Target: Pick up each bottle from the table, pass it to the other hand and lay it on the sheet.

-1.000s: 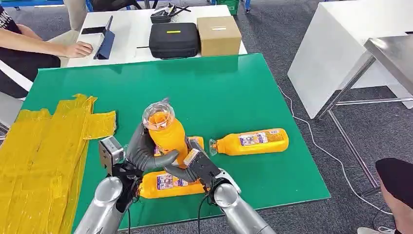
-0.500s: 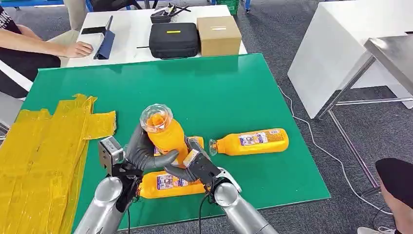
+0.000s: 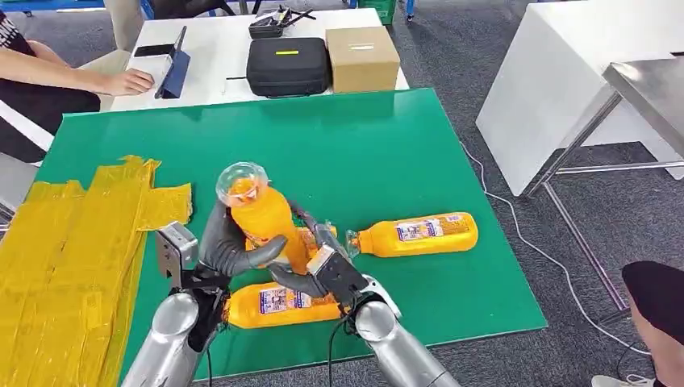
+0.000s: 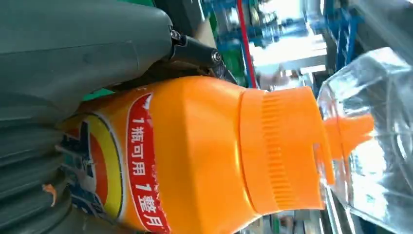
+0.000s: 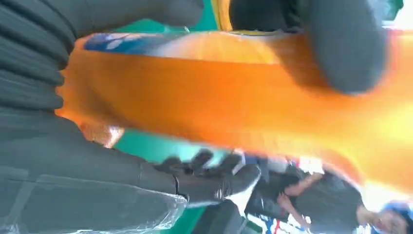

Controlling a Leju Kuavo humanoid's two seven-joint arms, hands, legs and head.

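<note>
Upright orange plastic bottle w/ clear cap [image 3: 262, 222] is gripped by left hand [image 3: 234, 246] for handover; right hand [image 3: 319, 270] beside it, grip can't be told.

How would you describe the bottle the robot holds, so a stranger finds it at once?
Start at the green table, near its front edge. The held bottle stands upright between both hands, clear cap up. The other orange bottles lie flat on the table.

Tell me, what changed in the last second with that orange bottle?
The held orange bottle tipped and shifted left toward the yellow sheet, gripped by the left hand; the right hand is loosening. The three lying bottles stayed put.
</note>
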